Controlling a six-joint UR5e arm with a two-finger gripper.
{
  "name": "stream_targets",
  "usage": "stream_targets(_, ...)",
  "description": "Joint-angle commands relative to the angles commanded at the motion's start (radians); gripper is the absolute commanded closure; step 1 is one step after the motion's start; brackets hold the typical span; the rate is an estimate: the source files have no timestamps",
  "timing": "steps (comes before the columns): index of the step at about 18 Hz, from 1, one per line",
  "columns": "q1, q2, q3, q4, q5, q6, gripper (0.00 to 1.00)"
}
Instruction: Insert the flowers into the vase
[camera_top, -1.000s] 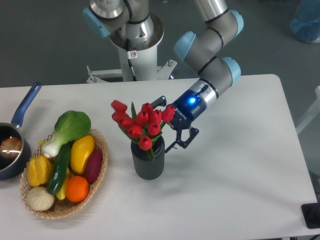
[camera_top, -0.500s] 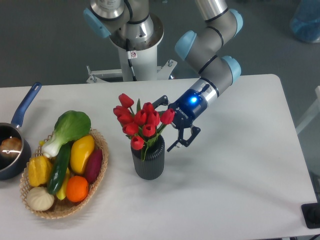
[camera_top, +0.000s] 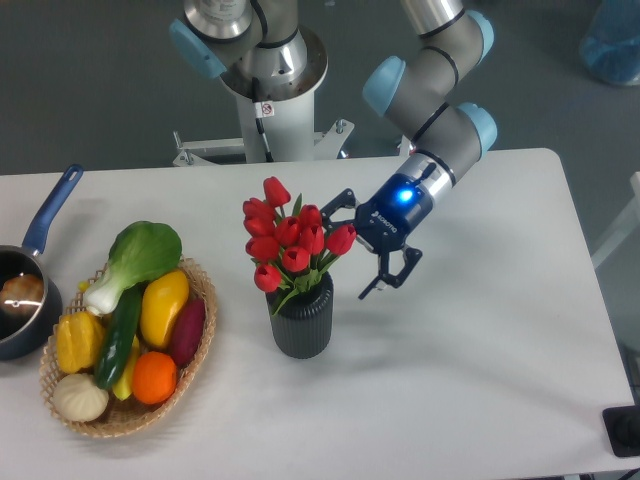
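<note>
One oval wicker basket (camera_top: 196, 345) sits nearest the front on the left of the white table (camera_top: 480, 400), piled with toy produce: a pale bun-shaped piece (camera_top: 81, 397), an orange (camera_top: 154, 377), a yellow pepper (camera_top: 80, 340), a dark green cucumber (camera_top: 118, 336), a yellow fruit (camera_top: 164, 305), a purple sweet potato (camera_top: 187, 331) and a green leafy vegetable with a white stalk (camera_top: 140, 260).

Just right of the basket, near the table's middle, stands the small dark grey ribbed cylindrical vase (camera_top: 301, 320), upright. The bunch of red tulip buds with green stems and leaves (camera_top: 288, 244) rises out of its mouth, stems down inside the vase, the buds fanning up and leaning left, spread wider than the vase itself.

At the far left edge a dark saucepan with a blue handle (camera_top: 30, 275) is partly cut off by the frame (something pale brown lies inside it).

Behind and right of the flowers hangs the black two-finger gripper (camera_top: 366, 247), with a blue glowing light on its wrist. Its fingers are spread wide and hold nothing; one finger (camera_top: 338, 201) reaches toward the buds and the other finger (camera_top: 392, 277) points nearly level to the front left above the table, right of the vase.

Farther back, the grey and pale blue robot arm (camera_top: 440, 105) climbs out of the top of the frame, and its round base (camera_top: 262, 60) stands behind the table.
</note>
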Motion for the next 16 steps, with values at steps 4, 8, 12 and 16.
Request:
stream_targets(4, 0.028, 0.002, 0.003, 0.0, 0.006, -0.002, 0.0)
stream_targets(8, 0.046, 0.002, 0.08, 0.002, 0.111, -0.012, 0.0)
stream_targets(12, 0.048, -0.017, 0.19, 0.003, 0.349, -0.012, 0.0)
stream_targets(16, 0.038, -0.061, 0.293, 0.006, 0.529, -0.012, 0.0)
